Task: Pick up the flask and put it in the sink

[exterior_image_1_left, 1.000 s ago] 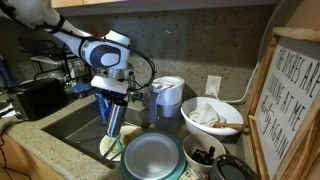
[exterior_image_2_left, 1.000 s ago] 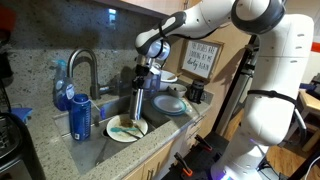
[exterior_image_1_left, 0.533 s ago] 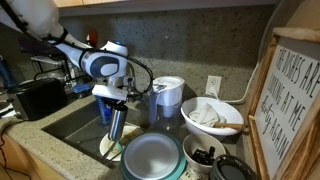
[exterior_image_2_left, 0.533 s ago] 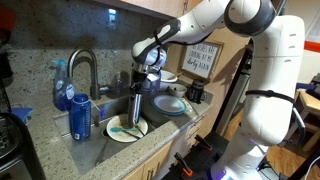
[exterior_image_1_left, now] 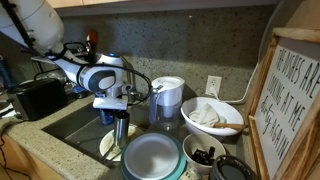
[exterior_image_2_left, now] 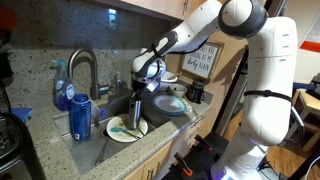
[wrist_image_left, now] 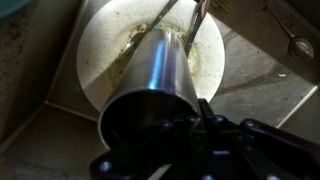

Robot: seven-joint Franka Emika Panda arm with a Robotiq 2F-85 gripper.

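Observation:
The flask (exterior_image_1_left: 119, 130) is a tall steel cylinder, held upright inside the sink (exterior_image_1_left: 68, 122). My gripper (exterior_image_1_left: 113, 107) is shut on its upper part. In an exterior view the flask (exterior_image_2_left: 137, 110) hangs from the gripper (exterior_image_2_left: 140, 88) just over a dirty white plate (exterior_image_2_left: 124, 130) on the sink floor (exterior_image_2_left: 100, 143). The wrist view looks down along the flask (wrist_image_left: 155, 75) onto the plate (wrist_image_left: 105, 45), which holds cutlery (wrist_image_left: 198, 14). One finger (wrist_image_left: 200, 118) of the gripper (wrist_image_left: 152, 128) presses its side. I cannot tell whether the flask's base touches the plate.
A stack of teal plates (exterior_image_1_left: 152, 158) sits on the counter beside the sink. A white bowl (exterior_image_1_left: 212, 117), a water jug (exterior_image_1_left: 168, 95) and a framed sign (exterior_image_1_left: 295, 95) stand nearby. A faucet (exterior_image_2_left: 82, 68) and a blue bottle (exterior_image_2_left: 81, 118) stand at the sink's rim.
My gripper has moved down into the sink with the flask, closer to the dirty plate. The grip has stayed shut.

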